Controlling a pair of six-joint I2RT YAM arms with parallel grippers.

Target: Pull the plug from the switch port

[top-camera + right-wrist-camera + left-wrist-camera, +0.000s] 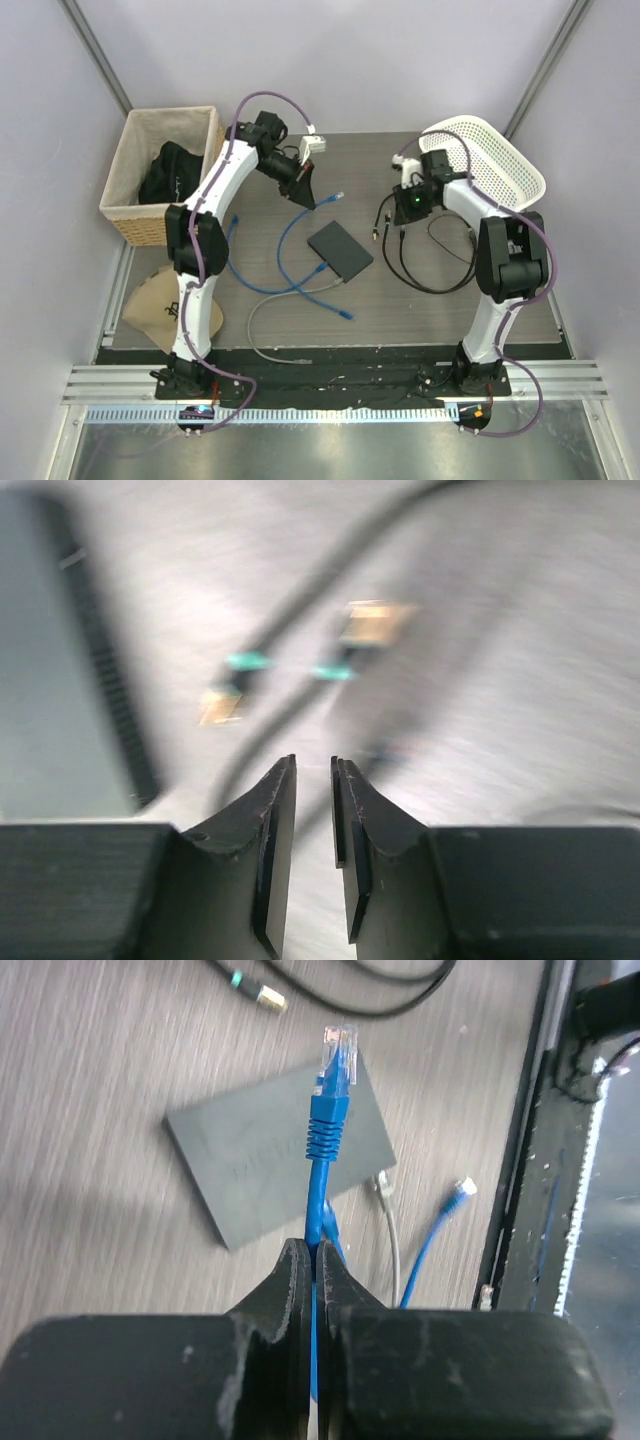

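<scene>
Tabletop: grey wood grain. Wicker basket off its 10 o'clock corner, white basket at 2 o'clock. Flat black box lies near centre; I cannot make out its row of ports. My left tool, at 11 o'clock from the box, is clamped tight on a blue cable just behind the plug. The plug is in the air, clear of the box. My right tool, at 2 o'clock from the box, has a narrow gap with nothing in it, over black cords.
</scene>
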